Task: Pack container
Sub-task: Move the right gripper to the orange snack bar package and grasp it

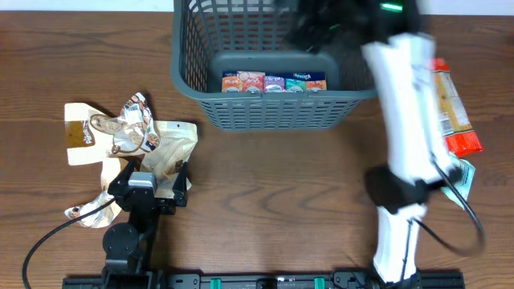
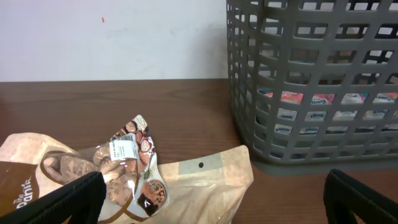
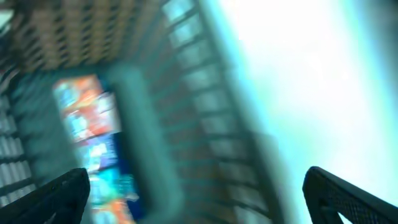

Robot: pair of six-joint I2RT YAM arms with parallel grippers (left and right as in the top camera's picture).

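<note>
The container is a dark grey lattice basket at the top middle of the table; it also fills the right of the left wrist view. A row of small colourful snack packets stands inside along its near wall. My right gripper is above the basket's inside, blurred by motion; its wrist view shows both fingers wide apart with nothing between them, over the basket wall and the packets. My left gripper is open and empty, low over a tan paper snack bag.
Crumpled snack bags lie at the left: a tan and brown one and a shiny wrapper. An orange and white packet and a green-edged one lie at the right, partly behind the white right arm.
</note>
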